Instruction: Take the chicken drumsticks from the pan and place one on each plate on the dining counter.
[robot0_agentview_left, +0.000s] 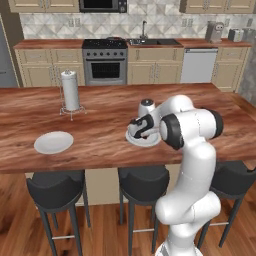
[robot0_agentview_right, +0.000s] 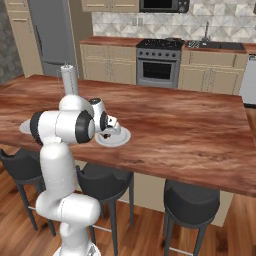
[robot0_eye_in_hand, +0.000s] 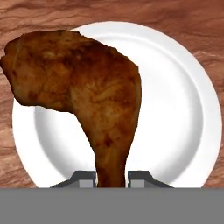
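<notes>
Over the right-hand plate (robot0_eye_in_hand: 183, 109) on the dining counter, the gripper (robot0_eye_in_hand: 112, 177) is hanging, its fingers clamping the narrow end of a chicken drumstick (robot0_eye_in_hand: 83, 92). The other plate (robot0_agentview_left: 53, 142) is lying bare, well apart from it, near the paper towel holder (robot0_agentview_left: 70, 92).

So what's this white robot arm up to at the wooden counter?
The white robot arm's gripper is shut on the thin end of a browned chicken drumstick, holding it right over a round white plate on the glossy reddish-brown dining counter. Whether the meat touches the plate cannot be told. A second, bare white plate sits further along the counter to the arm's left, near a paper towel roll. The stove stands behind.
</notes>
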